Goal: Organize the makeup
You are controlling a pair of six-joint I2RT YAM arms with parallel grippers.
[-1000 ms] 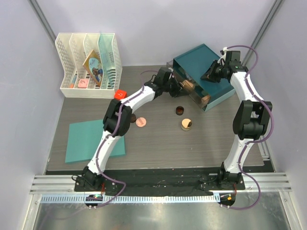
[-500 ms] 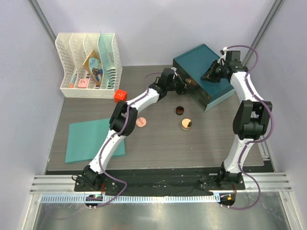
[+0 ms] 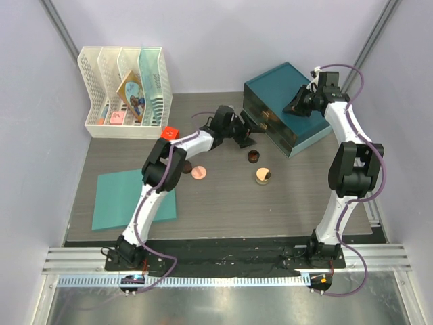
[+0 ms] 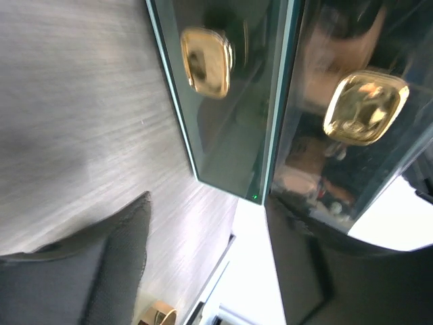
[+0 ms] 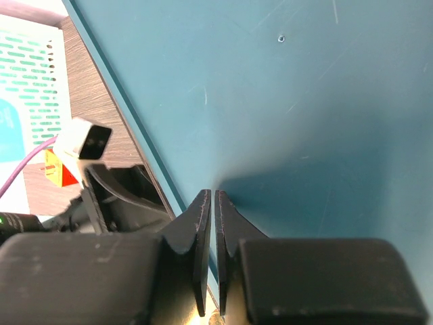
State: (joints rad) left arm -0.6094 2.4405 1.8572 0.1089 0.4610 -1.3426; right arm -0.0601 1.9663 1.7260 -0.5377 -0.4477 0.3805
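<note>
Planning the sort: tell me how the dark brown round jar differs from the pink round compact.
The dark brown round jar is nearly black; the pink round compact is pale pink. The jar lies near the teal drawer box; the compact lies further left, beside the left arm. A gold-lidded jar sits close to the jar; the compact lies beside another dark round item. Both are round, loose on the grey table.
</note>
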